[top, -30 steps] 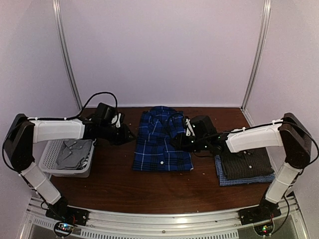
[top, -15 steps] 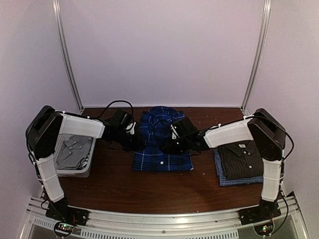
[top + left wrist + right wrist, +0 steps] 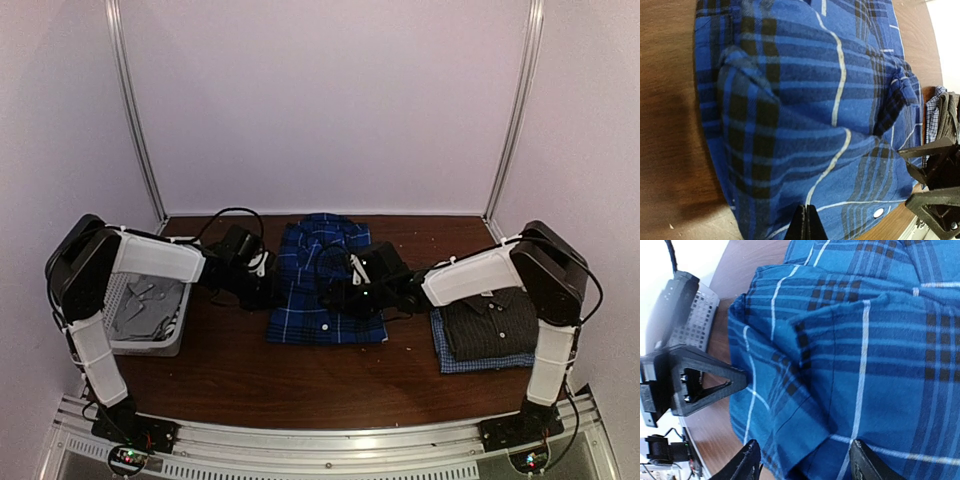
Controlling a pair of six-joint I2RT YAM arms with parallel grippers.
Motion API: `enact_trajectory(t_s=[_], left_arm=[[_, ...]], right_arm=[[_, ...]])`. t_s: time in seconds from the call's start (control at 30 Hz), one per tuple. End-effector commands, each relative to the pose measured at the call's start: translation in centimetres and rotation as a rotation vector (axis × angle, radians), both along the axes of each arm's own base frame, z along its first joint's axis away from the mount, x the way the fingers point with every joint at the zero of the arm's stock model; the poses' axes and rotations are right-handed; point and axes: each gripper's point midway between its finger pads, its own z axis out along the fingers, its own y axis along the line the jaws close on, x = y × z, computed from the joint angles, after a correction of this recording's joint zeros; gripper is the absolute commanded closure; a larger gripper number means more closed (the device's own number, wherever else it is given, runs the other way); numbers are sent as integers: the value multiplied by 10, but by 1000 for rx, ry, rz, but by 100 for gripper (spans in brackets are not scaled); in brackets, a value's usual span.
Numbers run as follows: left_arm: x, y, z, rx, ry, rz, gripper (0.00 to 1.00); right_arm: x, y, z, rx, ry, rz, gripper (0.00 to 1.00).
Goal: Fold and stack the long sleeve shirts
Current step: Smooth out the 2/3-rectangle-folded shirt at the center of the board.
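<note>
The blue plaid shirt [image 3: 325, 285] lies folded in the middle of the table, collar to the back. My left gripper [image 3: 268, 288] is at its left edge. In the left wrist view its fingers [image 3: 808, 222] are pressed together, pinching the puckered cloth [image 3: 790, 125]. My right gripper [image 3: 335, 295] reaches over the shirt from the right. It is open [image 3: 805, 462], its fingertips [image 3: 751, 460] spread wide over the plaid cloth [image 3: 855, 355]. A dark grey checked shirt [image 3: 495, 325] lies folded on a pale blue checked one [image 3: 455, 362] at the right.
A white mesh basket [image 3: 100, 330] holding grey cloth stands at the left edge, behind my left arm. The folded stack [image 3: 946, 112] shows just past the blue shirt's far side. Walls close in the back and sides.
Both arms swung inward over the blue plaid shirt. The left gripper closed at its left edge. The right gripper moved further left over the shirt and opened wider.
</note>
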Motion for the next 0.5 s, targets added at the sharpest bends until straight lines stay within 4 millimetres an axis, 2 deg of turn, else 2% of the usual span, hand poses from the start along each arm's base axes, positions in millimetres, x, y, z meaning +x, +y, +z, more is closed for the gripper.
enact_trajectory(t_s=[0.0,0.13,0.47], left_arm=[[3,-2,19,-35,-52,4,99],[3,-2,19,-38,-50,4,99],[0,0,17,-35,-45,6,100]], right_arm=[[-14,17,27,125,-18,29,37],[-14,23,22,136,-7,35,37],[3,37,29,186,-16,48,37]])
